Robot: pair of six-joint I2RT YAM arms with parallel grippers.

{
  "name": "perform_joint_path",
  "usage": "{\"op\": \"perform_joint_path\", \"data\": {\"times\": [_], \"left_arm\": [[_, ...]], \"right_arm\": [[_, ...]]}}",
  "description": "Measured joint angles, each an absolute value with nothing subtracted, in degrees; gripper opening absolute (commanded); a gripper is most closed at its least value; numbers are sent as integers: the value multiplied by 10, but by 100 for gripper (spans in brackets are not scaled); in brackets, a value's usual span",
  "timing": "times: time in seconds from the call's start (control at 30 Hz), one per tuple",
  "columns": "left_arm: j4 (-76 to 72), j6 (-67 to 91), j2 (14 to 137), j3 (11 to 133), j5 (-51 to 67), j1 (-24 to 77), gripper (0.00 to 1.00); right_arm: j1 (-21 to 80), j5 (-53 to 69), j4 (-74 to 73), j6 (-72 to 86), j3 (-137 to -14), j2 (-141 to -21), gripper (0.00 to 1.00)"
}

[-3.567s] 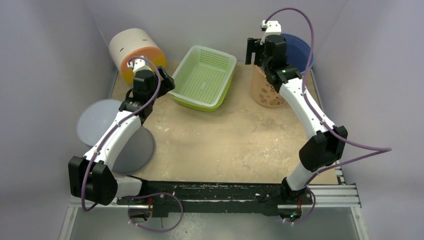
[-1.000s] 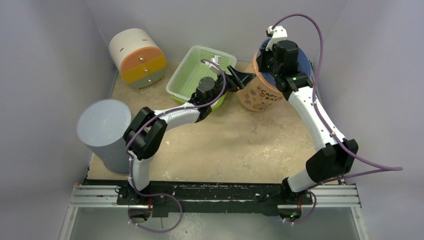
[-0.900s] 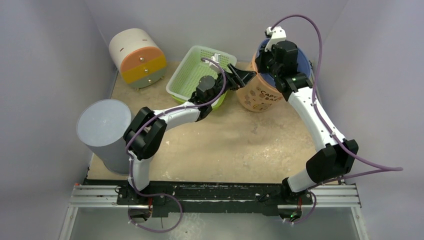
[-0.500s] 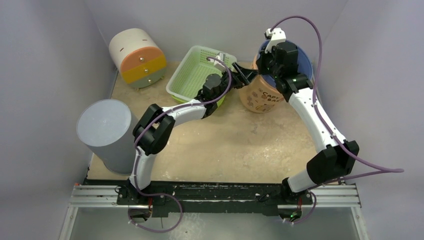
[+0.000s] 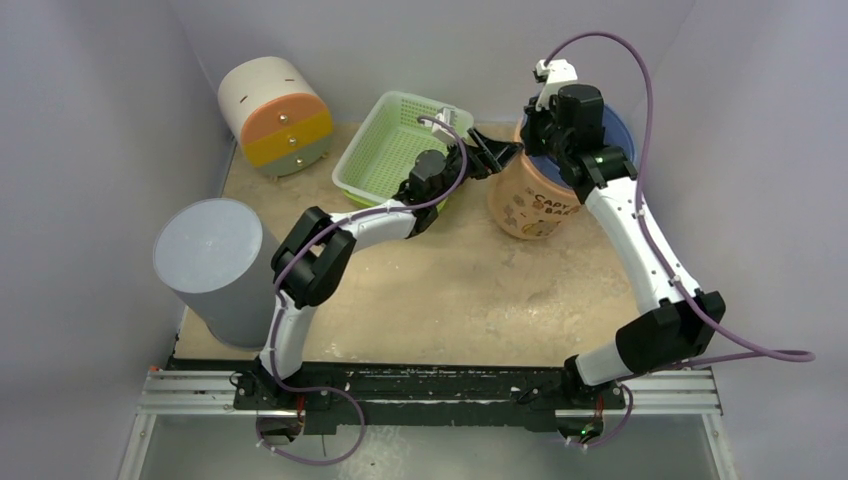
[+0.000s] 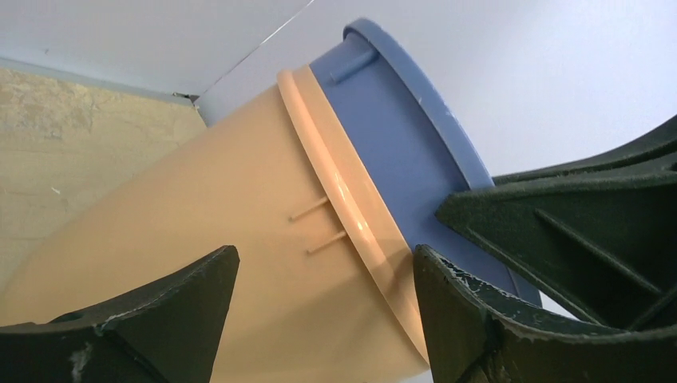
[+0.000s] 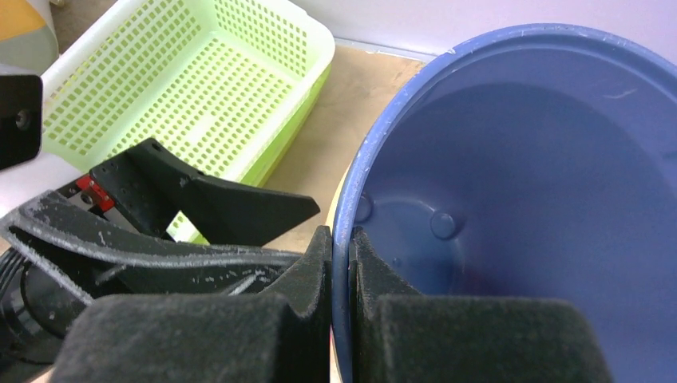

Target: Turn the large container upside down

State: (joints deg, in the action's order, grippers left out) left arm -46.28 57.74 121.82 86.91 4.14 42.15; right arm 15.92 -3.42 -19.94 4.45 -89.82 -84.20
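The large container (image 5: pixel 535 205) is a tan tub with a blue inner liner and printed letters. It stands tilted at the back right, mouth leaning toward the back wall. My right gripper (image 5: pixel 541 128) is shut on its blue rim (image 7: pixel 349 191), one finger inside and one outside, with the blue interior (image 7: pixel 519 199) beside them. My left gripper (image 5: pixel 497 155) reaches across from the left and is open. In the left wrist view its fingers (image 6: pixel 160 311) stand on either side of the tan wall (image 6: pixel 239 231) below the rim band, apart from it.
A green perforated basket (image 5: pixel 400 150) sits just left of the container, under my left forearm. A white, orange and yellow drawer unit (image 5: pixel 275 115) stands at the back left. A tall grey cylinder (image 5: pixel 215 265) stands at the left edge. Walls close in behind and to the right.
My left arm swung from the drawer unit across the basket to the container. My right gripper took the rim and tilted the container, which has shifted slightly right and nearer in the last second.
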Motion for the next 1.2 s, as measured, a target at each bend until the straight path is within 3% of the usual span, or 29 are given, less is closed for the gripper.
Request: {"op": "perform_joint_path", "data": {"times": [0.43,0.73,0.9,1.2], "left_arm": [[-497,563,1238,874,24,418,77],[-324,453,1199,808,10,405,77],[-299,433,1154,763,17,399,77],[-299,407,1064,698,15,386,77]], "right_arm": [[164,-46,-254,44,-916,-826,0],[167,-125,-144,40,-897,-804,0],[170,-135,-64,38,-906,-805,0],[176,-184,98,37,-746,-775,0]]}}
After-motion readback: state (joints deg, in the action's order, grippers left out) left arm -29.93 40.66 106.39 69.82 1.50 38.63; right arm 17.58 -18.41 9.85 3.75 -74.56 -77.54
